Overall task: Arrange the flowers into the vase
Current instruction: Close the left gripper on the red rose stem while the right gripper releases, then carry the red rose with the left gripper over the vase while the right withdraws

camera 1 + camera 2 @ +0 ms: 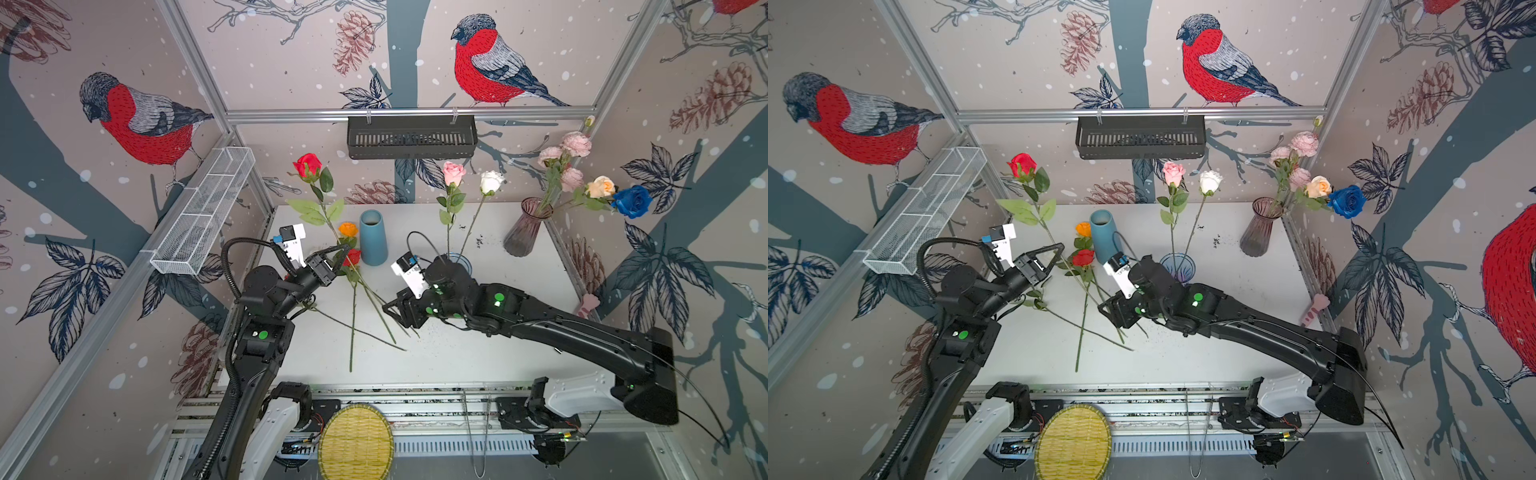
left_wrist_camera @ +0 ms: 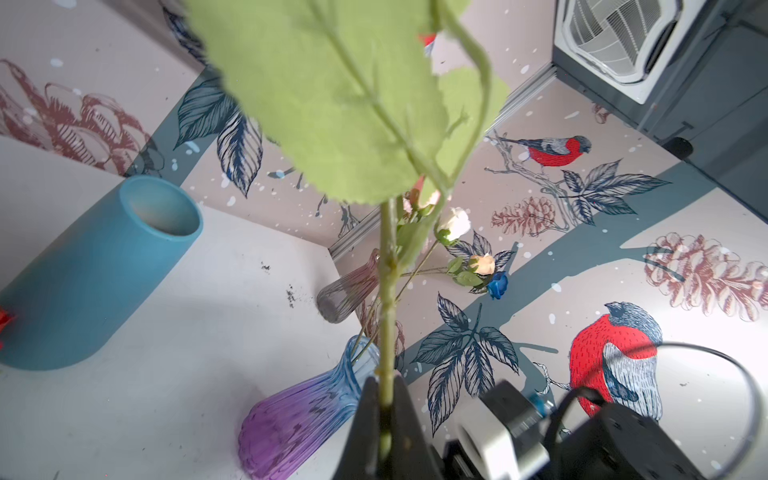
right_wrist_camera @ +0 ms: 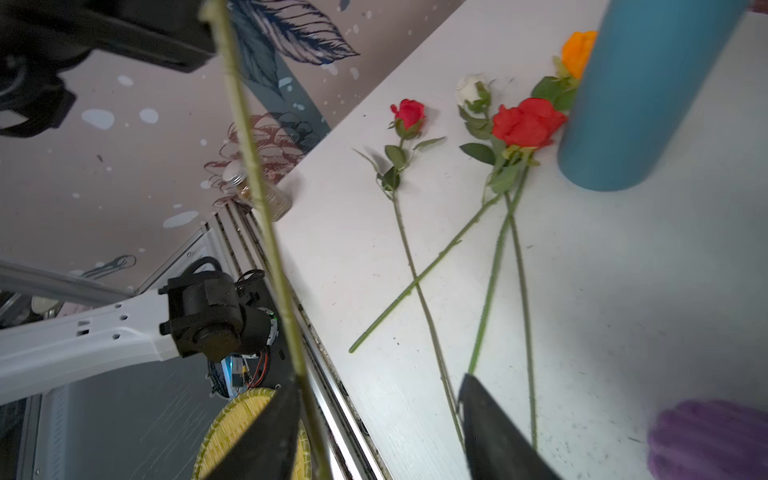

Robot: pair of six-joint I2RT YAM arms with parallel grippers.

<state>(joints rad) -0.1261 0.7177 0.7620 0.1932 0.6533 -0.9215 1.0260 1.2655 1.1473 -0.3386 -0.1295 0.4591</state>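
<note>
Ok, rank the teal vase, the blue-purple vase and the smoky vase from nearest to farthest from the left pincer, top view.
1. teal vase, just right of the left pincer.
2. blue-purple vase, mid-table, right of centre.
3. smoky vase, far right corner.

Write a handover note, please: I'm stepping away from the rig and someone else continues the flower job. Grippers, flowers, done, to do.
Grippers: the left gripper is shut on the stem of the tall red rose, bloom raised. The right gripper is open beside that stem and holds nothing.
Done: pink rose and white rose stand in the blue-purple glass vase. Carnation spray, peach rose and blue rose are in the smoky glass vase.
To do: place the held rose. Orange rose, red rose, small red rose and white bud lie on the table by the flowerless blue cylinder vase.
</note>
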